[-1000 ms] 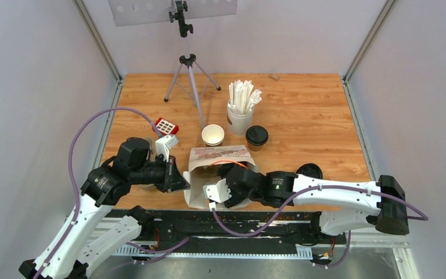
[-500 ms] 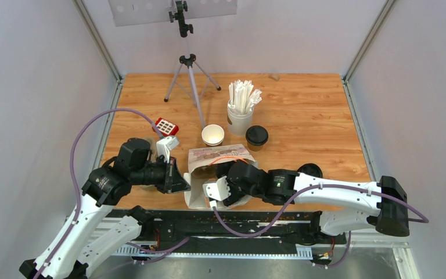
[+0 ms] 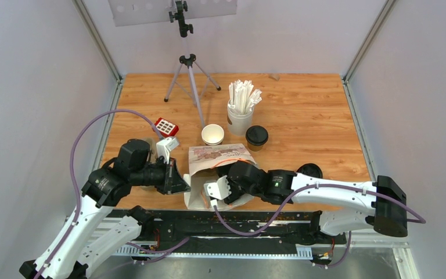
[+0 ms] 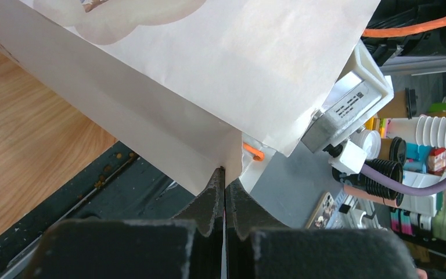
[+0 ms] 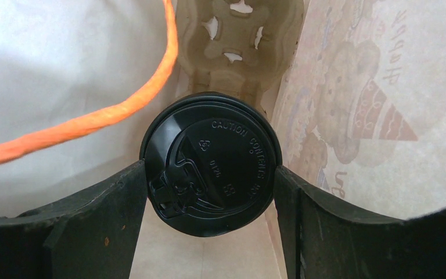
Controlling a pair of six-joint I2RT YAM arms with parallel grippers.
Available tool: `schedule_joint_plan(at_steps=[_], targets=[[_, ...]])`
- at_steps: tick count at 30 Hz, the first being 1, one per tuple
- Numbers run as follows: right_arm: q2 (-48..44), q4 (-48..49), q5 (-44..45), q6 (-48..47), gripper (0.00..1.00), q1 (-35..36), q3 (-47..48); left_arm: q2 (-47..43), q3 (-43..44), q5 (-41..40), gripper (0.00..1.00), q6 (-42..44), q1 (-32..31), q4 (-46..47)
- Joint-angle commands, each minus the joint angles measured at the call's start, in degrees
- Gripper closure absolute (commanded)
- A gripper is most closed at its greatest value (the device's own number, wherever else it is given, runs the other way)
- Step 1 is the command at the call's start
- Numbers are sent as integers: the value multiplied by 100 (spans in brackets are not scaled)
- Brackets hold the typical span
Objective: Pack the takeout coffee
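Wooden table [image 3: 313,116], lower centre: paper bag [image 3: 218,154] edge being pinched by clenched left gripper [image 4: 225,181]. Inside bag, lidded cup [image 5: 211,171] being grasped by right gripper [image 5: 211,195], above carrier [image 5: 235,35]. Centre frame, second lidded cup [image 3: 256,136] not yet being packed.

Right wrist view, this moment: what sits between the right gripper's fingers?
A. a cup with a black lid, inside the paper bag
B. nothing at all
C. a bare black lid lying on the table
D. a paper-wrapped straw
A: the right gripper closes on both sides of the lidded cup, and the walls of the paper bag rise around it.
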Motion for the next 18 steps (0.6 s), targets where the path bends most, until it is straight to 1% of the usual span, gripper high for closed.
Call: schedule_joint_plan(at_steps=[1,10,18], targets=[[51,326,85,-171,43,-85,8,-89,-35,146,100,-41,19,83],[147,170,-77,-330,42,-108,39,-134,-102,176,100,-118,20,141],[262,-29,-121,-273,42,-132,135,-118,-98,190,100,-160,19,212]])
